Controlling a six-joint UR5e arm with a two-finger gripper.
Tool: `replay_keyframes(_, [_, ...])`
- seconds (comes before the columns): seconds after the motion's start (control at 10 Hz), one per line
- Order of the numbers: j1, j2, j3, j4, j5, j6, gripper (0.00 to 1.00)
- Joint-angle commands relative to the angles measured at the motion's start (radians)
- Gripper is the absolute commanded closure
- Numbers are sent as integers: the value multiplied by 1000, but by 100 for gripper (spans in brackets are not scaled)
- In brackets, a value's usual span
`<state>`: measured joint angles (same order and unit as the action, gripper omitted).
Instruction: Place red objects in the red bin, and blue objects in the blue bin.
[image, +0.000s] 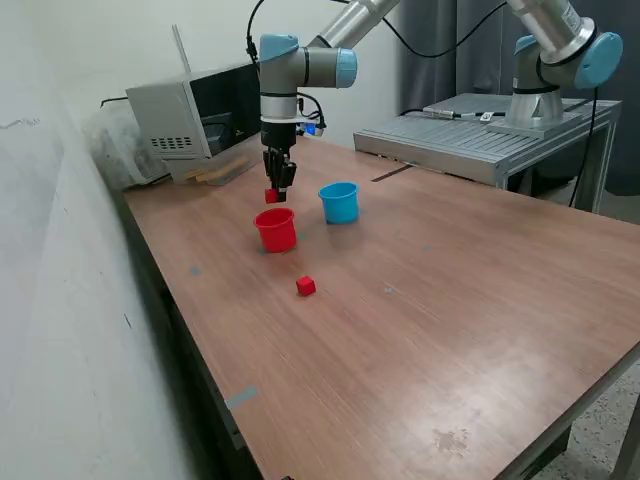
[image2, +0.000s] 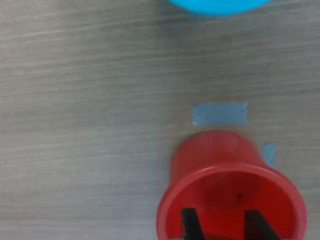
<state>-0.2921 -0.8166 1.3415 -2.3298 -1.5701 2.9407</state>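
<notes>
Red cube, seemingly gripper-held, above red cup

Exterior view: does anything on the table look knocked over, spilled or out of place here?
Nothing stands out. The red cup and blue cup both stand upright on the table. One red cube lies loose in front of the red cup, not yet sorted. The gripper holds another red cube above the red cup.

wooden table | grey box at rear | tape patches
</notes>
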Motion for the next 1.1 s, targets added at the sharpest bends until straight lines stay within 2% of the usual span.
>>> replay_keyframes(0.0, [1, 1, -5, -2, 5, -2, 100])
replay_keyframes(0.3, [8, 1, -2, 0, 8, -9, 100])
replay_keyframes(0.4, [10, 1, -1, -2, 7, -9, 0])
replay_keyframes(1.0, [14, -18, 13, 4, 2, -26, 0])
